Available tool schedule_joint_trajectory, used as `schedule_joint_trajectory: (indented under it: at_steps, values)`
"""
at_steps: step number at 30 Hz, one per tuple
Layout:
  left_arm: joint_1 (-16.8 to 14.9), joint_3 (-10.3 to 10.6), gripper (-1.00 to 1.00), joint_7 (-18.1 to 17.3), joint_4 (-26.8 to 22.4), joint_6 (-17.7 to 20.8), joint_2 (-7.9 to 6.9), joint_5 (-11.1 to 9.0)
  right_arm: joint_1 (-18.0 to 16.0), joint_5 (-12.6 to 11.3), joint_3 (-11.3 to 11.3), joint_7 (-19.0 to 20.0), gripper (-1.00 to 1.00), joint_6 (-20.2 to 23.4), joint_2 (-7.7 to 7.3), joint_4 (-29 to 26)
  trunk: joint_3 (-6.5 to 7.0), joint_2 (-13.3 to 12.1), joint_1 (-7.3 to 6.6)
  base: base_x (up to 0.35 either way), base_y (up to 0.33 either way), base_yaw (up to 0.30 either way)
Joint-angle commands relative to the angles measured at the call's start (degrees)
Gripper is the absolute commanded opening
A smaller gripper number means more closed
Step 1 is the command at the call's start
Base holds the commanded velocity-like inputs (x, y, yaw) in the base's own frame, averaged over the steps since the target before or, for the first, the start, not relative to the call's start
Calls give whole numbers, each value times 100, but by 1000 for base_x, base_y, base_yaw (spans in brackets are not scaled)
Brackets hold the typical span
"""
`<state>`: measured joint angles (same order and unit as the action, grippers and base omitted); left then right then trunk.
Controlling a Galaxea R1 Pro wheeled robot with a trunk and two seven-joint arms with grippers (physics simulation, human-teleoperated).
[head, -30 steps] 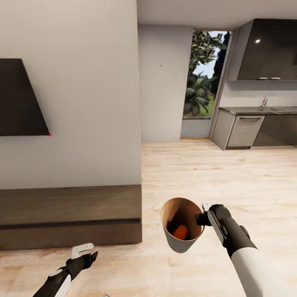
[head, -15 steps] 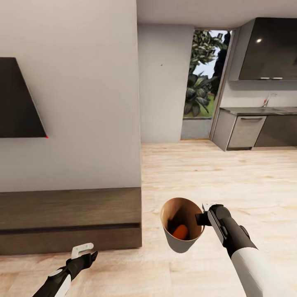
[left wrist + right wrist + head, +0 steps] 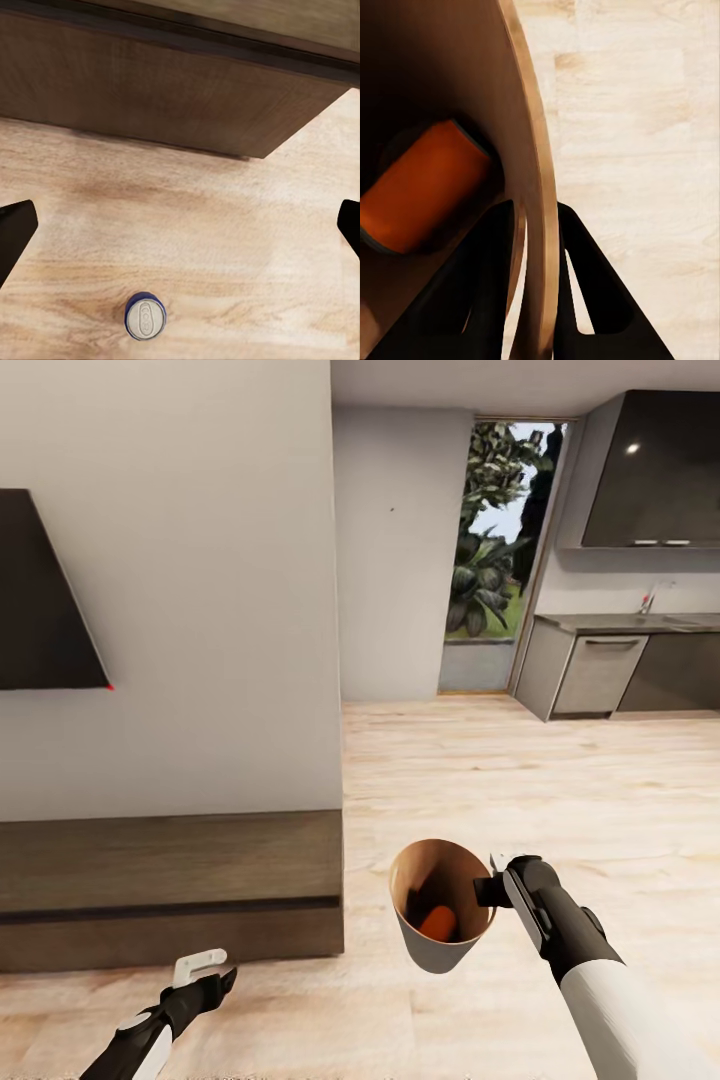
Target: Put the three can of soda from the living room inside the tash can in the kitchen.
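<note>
- My right gripper [image 3: 490,888] pinches the trash can [image 3: 440,950] rim, an orange can [image 3: 424,187] inside.
- My left gripper [image 3: 180,225], jaws wide, overlooks a blue can [image 3: 145,316] near the cabinet [image 3: 172,90].

Light wood plank floor [image 3: 520,780]. Plain pale grey wall [image 3: 200,610] carrying a black wall television [image 3: 40,600]; beneath it a long low dark-wood cabinet [image 3: 170,885]. Further back, a tall glazed opening [image 3: 495,550] showing green foliage and daylight. At right, dark kitchen base cabinets [image 3: 620,675] under a grey countertop with a faucet [image 3: 650,600], and a glossy dark upper cabinet [image 3: 655,470].
</note>
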<state>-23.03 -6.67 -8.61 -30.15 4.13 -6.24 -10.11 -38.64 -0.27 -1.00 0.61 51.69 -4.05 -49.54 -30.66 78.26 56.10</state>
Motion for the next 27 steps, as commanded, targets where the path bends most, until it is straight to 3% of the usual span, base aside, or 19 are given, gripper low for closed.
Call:
schedule_joint_trajectory:
  at_steps: [1, 17, 27]
  values:
    - [0, 0, 100, 0, 0, 0, 0, 0, -3, -88, 4, 26, -100, -2, 1, -3, -8, 1, 0, 0, 0, 0]
    - [0, -1, 100, 0, 0, 0, 0, 0, -1, -88, -4, 26, -100, -3, 2, -3, -154, 1, 0, 0, 0, 0]
    - [0, -1, 100, 1, 0, 0, 0, 0, -3, -88, -5, 26, -100, -2, 7, -3, -425, 402, 219, 0, 0, 0]
